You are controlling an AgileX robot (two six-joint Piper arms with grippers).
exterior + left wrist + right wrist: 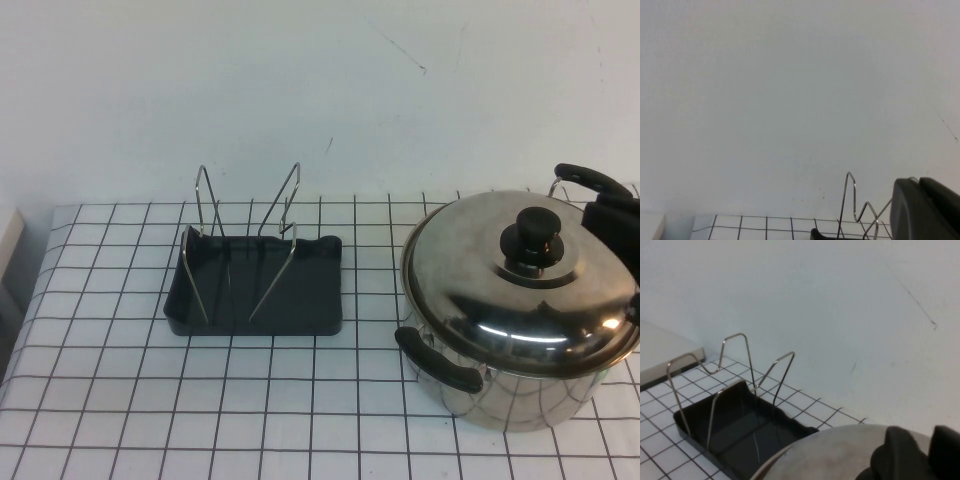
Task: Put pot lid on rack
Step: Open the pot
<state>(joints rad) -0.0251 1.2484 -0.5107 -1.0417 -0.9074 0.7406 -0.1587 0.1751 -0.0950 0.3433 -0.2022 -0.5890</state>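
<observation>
On the white tablecloth with its black grid (100,400), the round domed stainless steel pot lid (490,290) with the black round knob (538,240) at its centre sits closed on the deep shiny steel pot (530,405), over on my right side. The pot's near black handle (440,365) points toward me and its far black handle (592,180) shows behind the lid.

The small dark grey rectangular plastic rack (305,310) stands well apart from the pot, to its left, near the middle of the table. Its bent silver wire loops (275,215) stand upright with nothing between them. A plain pale wall (300,80) rises behind everything.

My right gripper (615,228) shows as a black mass at the right edge of the high view, just over the right side of the lid and beside the far handle. From its own wrist camera it hangs low over the lid's rim, with the rack beyond. It is slightly apart.

My left gripper (927,210) shows only in its own wrist view, as a dark grey block, with the rack's wires just past it. It is shut.
</observation>
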